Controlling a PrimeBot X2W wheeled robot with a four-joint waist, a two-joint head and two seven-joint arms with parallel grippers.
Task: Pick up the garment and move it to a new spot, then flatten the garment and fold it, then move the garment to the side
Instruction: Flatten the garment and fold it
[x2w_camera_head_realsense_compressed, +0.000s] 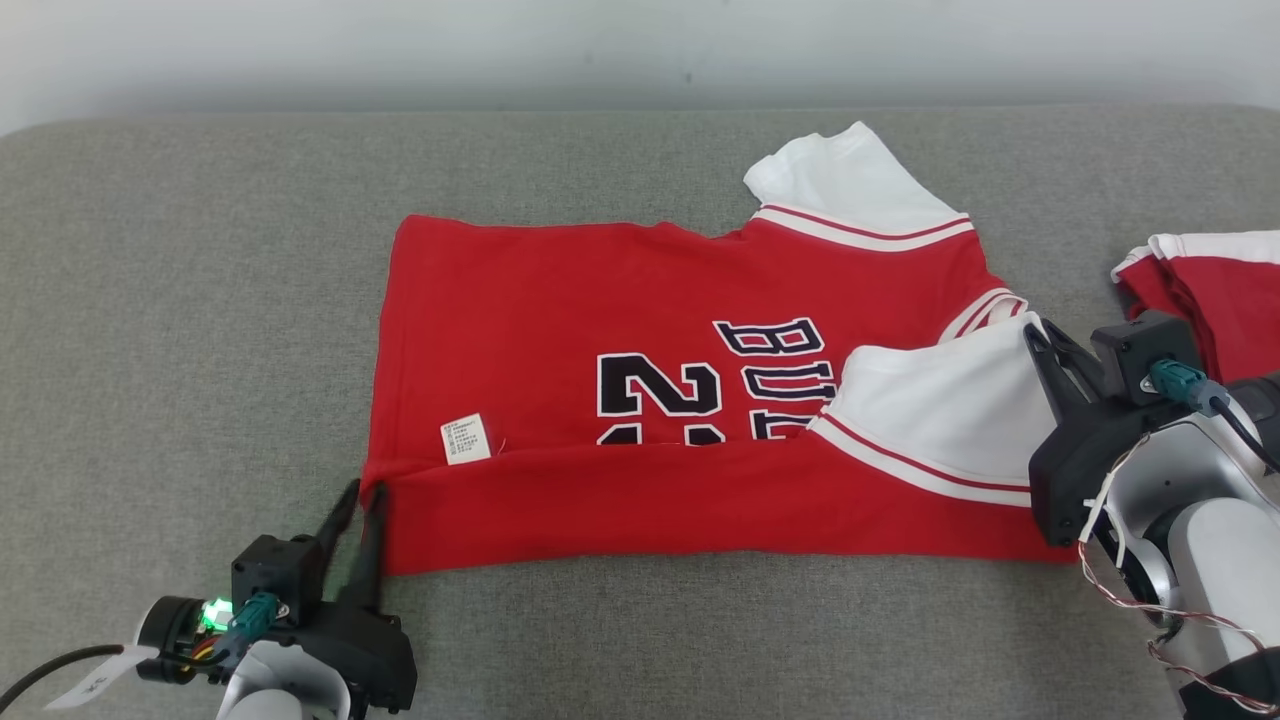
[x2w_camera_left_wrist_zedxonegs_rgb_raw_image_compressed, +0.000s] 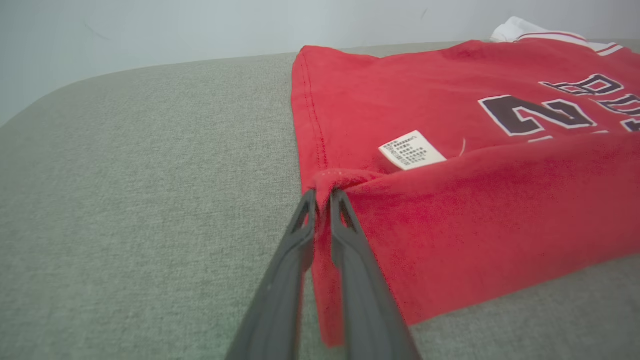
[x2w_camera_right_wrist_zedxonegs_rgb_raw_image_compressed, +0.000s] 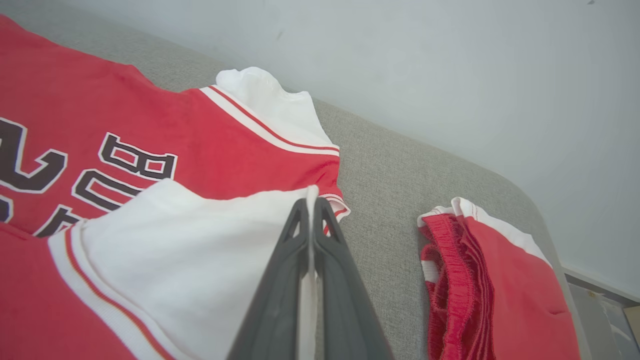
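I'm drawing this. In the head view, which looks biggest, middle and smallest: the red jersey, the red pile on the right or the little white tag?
1. red jersey: biggest by far.
2. red pile: middle, though the picture's edge cuts part of it off.
3. white tag: smallest.

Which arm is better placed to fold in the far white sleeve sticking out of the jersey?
Probably right. The right gripper pinches the near sleeve at that end of the jersey; the left gripper holds the opposite hem corner.
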